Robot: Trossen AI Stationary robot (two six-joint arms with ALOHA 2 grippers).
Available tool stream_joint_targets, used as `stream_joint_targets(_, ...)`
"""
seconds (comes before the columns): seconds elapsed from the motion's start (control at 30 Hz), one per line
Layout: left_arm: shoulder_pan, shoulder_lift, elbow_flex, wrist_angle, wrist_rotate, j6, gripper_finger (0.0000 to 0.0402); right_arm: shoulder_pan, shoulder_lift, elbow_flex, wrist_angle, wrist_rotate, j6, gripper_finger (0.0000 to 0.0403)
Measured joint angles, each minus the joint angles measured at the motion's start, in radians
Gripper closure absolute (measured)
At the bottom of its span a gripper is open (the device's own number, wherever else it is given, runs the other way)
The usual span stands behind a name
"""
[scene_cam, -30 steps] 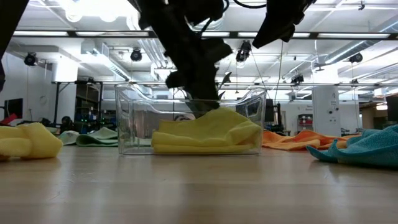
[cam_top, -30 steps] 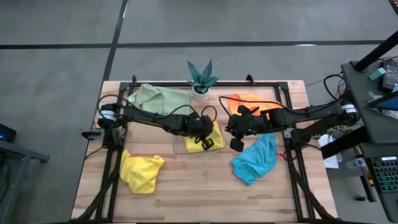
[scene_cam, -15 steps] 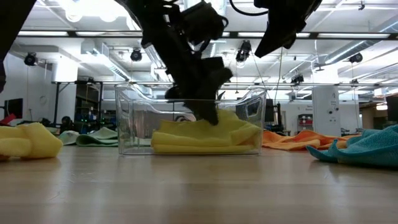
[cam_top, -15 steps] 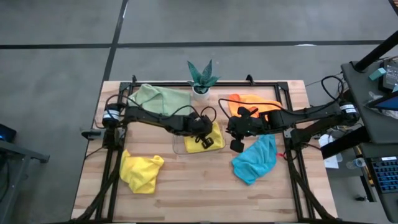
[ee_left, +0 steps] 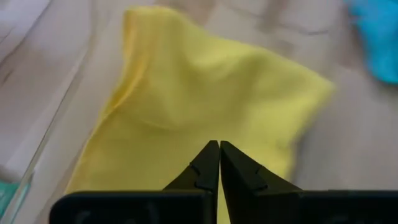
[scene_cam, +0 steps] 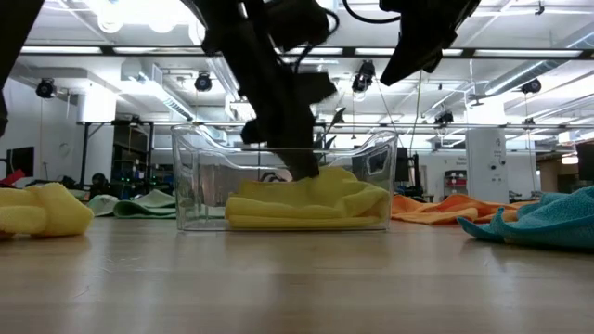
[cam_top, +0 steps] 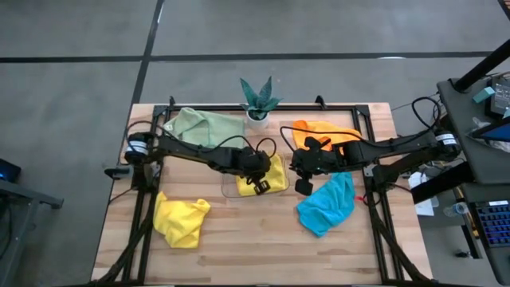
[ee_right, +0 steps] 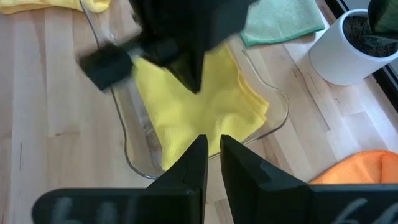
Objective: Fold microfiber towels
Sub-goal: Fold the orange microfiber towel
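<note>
My left gripper (cam_top: 260, 185) hung over the clear plastic tray (cam_top: 229, 189) near the middle of the table, its fingers pressed tip to tip with nothing between them — in the left wrist view they met in a point just above the folded yellow towel (ee_left: 205, 106); that towel lay inside the tray, flattened into a neat pad, and I judged the step in hand to be the settling of it there, done or close to done. My right gripper (cam_top: 303, 185) waited just beside the tray, above bare table at the edge of the teal-blue towel (cam_top: 327, 206); its fingers stood almost shut with only a narrow gap, and they gripped nothing. The other cloths were unfolded: a second yellow towel (cam_top: 180, 221) crumpled near the table's left front, the pale green towel (cam_top: 205, 124) spread at the back left, the orange towel (cam_top: 319, 129) at the back right near the potted plant (cam_top: 258, 100). The next move, as I saw it, called for lifting clear of the tray without dragging the folded cloth, then opening wide over a loose one — the teal-blue lay nearest.
</note>
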Motion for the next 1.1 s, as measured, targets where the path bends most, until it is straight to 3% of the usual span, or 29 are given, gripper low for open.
stream_joint_targets(0.2, -0.004, -0.027, -0.008, -0.107, 0.03, 0.089, 0.0401, 0.0, 0.0, 0.0, 0.0, 0.0, -0.002, 0.0369)
stream_joint_targets(0.53, -0.097, -0.157, -0.002, -0.066, 0.03, 0.09, 0.0401, 0.046, -0.029, -0.033, 0.004, -0.002, 0.041, 0.0369)
stream_joint_targets(0.73, -0.209, -0.272, -0.011, 0.034, -0.032, 0.092, 0.0401, 0.062, -0.114, -0.141, -0.011, -0.004, 0.177, 0.0369)
stream_joint_targets(0.93, -0.314, -0.302, -0.013, 0.125, -0.146, 0.11, 0.0401, 0.029, -0.177, -0.305, -0.023, 0.0, 0.344, 0.0369)
stream_joint_targets(1.1, -0.361, -0.295, -0.012, 0.169, -0.157, 0.121, 0.0401, 0.003, -0.179, -0.421, 0.0, 0.0, 0.34, 0.0363)
